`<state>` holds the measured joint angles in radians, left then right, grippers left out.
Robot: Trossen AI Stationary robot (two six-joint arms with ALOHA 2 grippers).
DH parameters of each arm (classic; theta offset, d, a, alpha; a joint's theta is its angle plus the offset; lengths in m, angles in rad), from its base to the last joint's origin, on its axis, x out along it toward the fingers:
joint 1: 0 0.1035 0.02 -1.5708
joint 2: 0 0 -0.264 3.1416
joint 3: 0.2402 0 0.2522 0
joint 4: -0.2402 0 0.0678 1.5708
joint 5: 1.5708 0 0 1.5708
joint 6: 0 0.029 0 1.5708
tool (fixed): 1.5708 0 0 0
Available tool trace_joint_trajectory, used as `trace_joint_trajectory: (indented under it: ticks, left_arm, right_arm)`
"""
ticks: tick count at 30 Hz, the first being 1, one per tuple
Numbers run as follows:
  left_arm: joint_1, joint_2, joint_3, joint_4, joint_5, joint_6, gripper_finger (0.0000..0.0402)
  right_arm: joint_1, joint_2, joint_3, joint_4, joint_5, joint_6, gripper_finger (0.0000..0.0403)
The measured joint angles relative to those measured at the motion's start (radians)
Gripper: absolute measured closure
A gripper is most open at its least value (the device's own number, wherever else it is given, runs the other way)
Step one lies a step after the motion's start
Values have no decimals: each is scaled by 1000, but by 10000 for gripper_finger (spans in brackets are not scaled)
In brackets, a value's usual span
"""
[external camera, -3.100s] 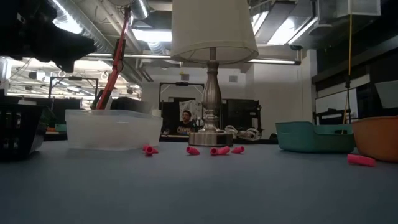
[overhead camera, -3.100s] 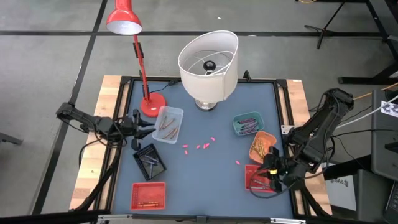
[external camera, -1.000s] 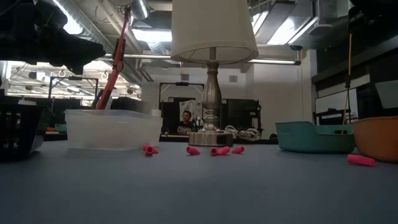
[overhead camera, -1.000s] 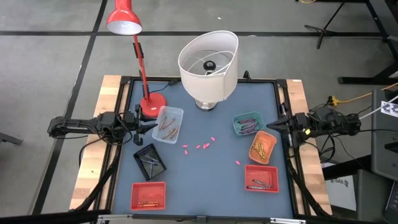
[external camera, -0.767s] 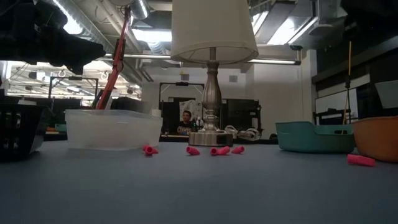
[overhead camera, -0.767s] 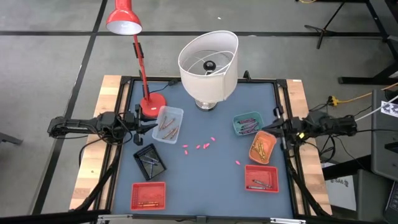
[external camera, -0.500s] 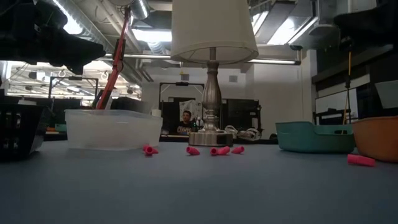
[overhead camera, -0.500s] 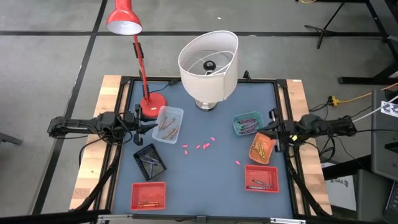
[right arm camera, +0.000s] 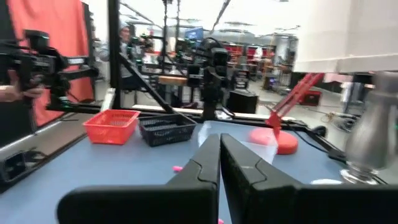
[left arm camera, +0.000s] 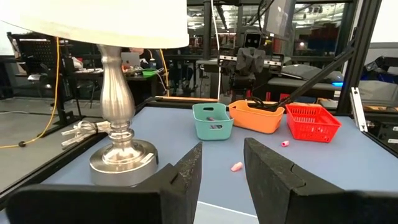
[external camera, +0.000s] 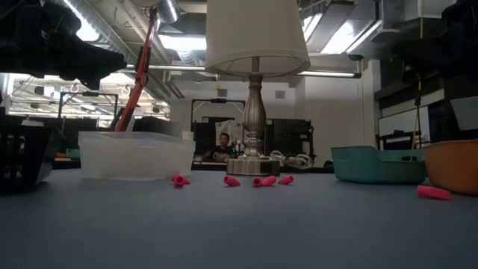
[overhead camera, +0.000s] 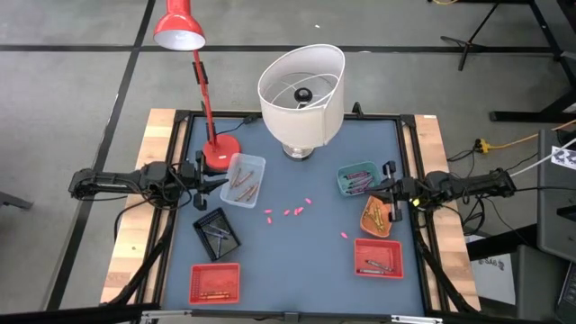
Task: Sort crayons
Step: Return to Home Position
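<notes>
Both your grippers hang empty at the table's sides; a few pink crayons lie loose outside the bins.
Your right gripper [overhead camera: 385, 187] has its fingers pressed together on nothing, over the neighbouring rims of the teal bin [external camera: 373, 166] and the orange bin [external camera: 452, 168]; your left gripper [left arm camera: 222, 149] has its fingers apart, just beside the clear bin [external camera: 134, 157] near the red desk lamp's base [overhead camera: 220, 155]; a handful of pink crayons [overhead camera: 288, 212] lie mid-table, one more nearer the right red bin [left arm camera: 314, 124]; other crayons lie inside the bins.

Lamp base [left arm camera: 121, 163] looks polished metal, tabletop [overhead camera: 297, 261] matt, tub [external camera: 134, 155] translucent plastic
</notes>
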<state>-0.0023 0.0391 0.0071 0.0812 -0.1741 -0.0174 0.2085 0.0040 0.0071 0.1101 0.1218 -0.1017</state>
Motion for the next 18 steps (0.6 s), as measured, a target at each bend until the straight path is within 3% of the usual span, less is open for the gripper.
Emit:
trace_joint_trajectory:
  ticks: [18]
  left_arm:
    - [0,0,0,-43,10,1,298]
  right_arm:
    - [0,15,1,-69,25,-24,391]
